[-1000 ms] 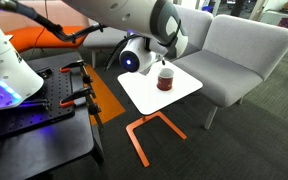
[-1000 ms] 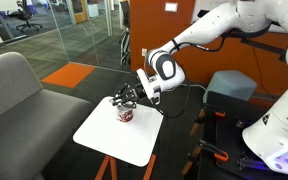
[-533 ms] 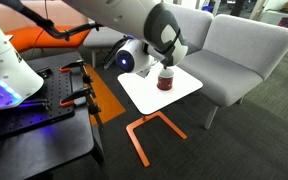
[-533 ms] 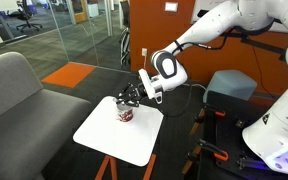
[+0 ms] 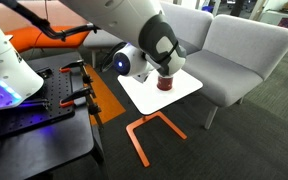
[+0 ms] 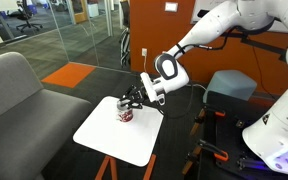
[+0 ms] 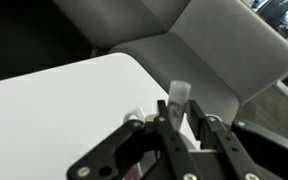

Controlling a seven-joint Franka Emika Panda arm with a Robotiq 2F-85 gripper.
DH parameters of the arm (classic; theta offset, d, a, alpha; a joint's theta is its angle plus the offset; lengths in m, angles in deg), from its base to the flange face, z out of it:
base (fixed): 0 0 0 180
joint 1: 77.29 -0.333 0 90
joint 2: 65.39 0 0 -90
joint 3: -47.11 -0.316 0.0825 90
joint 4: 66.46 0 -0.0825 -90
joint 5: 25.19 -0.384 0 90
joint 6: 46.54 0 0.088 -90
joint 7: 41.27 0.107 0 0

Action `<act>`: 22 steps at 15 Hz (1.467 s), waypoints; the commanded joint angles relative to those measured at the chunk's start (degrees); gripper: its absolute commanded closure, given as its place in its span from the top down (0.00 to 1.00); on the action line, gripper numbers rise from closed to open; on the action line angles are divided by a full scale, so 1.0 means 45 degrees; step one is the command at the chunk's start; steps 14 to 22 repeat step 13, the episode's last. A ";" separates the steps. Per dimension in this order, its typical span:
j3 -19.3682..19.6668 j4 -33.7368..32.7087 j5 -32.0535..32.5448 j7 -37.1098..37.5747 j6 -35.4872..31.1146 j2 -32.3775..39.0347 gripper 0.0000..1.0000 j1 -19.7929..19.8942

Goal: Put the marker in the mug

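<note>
The small dark red mug (image 6: 125, 113) stands on the white side table (image 6: 114, 140), near its back edge; in an exterior view only its lower part (image 5: 165, 85) shows under my arm. My gripper (image 6: 134, 99) hangs just above the mug. In the wrist view the gripper (image 7: 181, 112) is opening around the marker (image 7: 178, 100), whose whitish end sticks out between the fingers. A bit of the mug's whitish rim (image 7: 133, 117) shows by the left finger.
Grey armchairs (image 5: 239, 50) stand behind and beside the table (image 5: 144, 92); one also shows in an exterior view (image 6: 24, 90). An orange metal table base (image 5: 149, 130) reaches over the carpet. A black bench with clamps (image 5: 34, 110) lies close by.
My arm has lowered a little, so it hides more of the mug in one exterior view. The marker is being let go.
</note>
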 commanded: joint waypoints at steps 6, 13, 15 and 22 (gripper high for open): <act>0.0177 0.0653 -0.6317 -0.3830 -0.1296 -0.4557 0.98 -0.1485; 0.0214 0.1578 -0.5079 0.1197 -0.4978 -0.9166 1.00 -0.3806; 0.0214 0.1578 -0.5079 0.1197 -0.4978 -0.9166 1.00 -0.3806; 0.0214 0.1578 -0.5079 0.1197 -0.4978 -0.9166 1.00 -0.3806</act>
